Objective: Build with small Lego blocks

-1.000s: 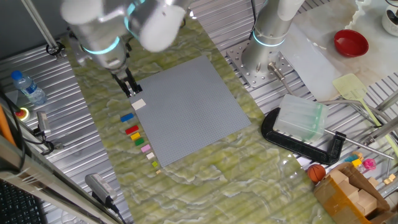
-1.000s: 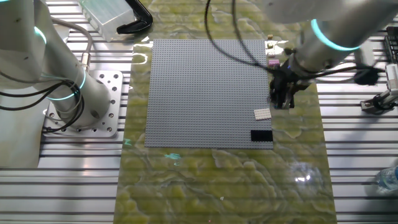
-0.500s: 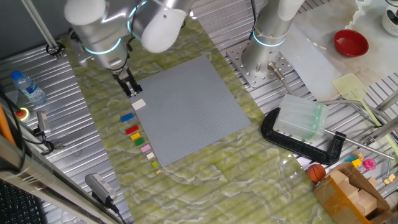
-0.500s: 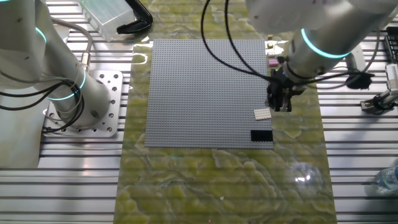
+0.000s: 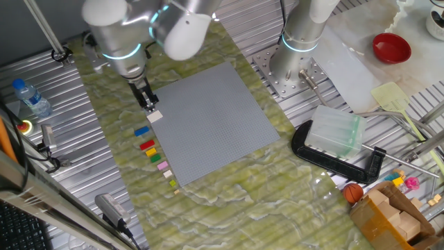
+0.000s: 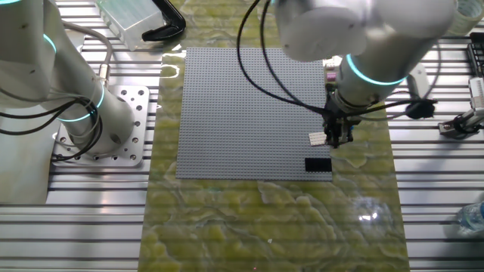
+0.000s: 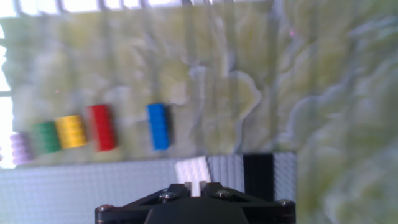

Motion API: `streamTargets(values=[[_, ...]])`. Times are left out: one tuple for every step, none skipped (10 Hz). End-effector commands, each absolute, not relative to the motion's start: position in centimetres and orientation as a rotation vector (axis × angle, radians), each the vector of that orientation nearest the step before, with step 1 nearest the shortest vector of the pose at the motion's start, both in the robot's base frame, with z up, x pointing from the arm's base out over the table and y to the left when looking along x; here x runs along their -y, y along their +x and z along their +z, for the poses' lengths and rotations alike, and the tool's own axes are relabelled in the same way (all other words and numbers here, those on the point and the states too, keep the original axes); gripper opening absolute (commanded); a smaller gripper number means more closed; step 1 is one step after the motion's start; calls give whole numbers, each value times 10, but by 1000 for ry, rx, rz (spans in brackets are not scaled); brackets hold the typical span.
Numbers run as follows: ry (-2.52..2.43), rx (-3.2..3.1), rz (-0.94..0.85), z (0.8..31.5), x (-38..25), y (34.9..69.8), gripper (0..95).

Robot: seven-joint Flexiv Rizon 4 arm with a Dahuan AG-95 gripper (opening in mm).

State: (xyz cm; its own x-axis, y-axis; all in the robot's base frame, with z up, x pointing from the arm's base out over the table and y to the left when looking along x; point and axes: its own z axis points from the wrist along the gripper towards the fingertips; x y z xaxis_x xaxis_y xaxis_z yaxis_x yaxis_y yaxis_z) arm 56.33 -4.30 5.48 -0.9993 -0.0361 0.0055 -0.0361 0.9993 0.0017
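Gripper: your gripper (image 6: 336, 137) hung low beside the white brick (image 6: 318, 138), at the baseplate's edge; its fingers were slightly parted.
White brick: it lay on the rim of the grey baseplate (image 6: 249, 113), directly ahead of the fingers in the hand view (image 7: 193, 170), apparently not yet grasped.
Black brick: it sat on the same rim (image 6: 318, 164), just beside the white one.
Loose row: on the green mat (image 5: 111, 139) off the plate you had a blue brick (image 7: 158, 126), red brick (image 7: 101, 127), yellow brick (image 7: 71, 131), green brick (image 7: 46, 137) and pink brick (image 7: 20, 148) in a line, apart from one another.
Step in hand: by the look of it, you were lining up to pick the white brick.
Next move: a short descent, with the fingers straddling the brick squarely, seemed called for.
Edges: the black brick close by left little slack on that side.
Open room: the baseplate's middle looked bare, offering wide space for placing.
Far side: a second arm's base (image 5: 295, 59) and a black clamp (image 5: 333, 160) stood well apart.
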Motion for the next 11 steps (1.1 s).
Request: streamTargets(values=[[73, 3132, -6, 47, 39, 569, 380], [73, 3131, -6, 45, 37, 569, 380], [65, 3131, -3, 40, 34, 570, 380], [67, 3129, -1, 37, 33, 569, 380], [98, 3120, 0, 35, 34, 567, 380], [120, 3118, 0, 33, 35, 563, 380], [130, 3120, 0, 31, 36, 560, 380], [139, 3119, -1, 30, 36, 558, 380], [142, 3118, 0, 28, 36, 555, 380], [142, 3119, 1, 27, 36, 555, 380], [143, 3120, 0, 26, 36, 555, 380]])
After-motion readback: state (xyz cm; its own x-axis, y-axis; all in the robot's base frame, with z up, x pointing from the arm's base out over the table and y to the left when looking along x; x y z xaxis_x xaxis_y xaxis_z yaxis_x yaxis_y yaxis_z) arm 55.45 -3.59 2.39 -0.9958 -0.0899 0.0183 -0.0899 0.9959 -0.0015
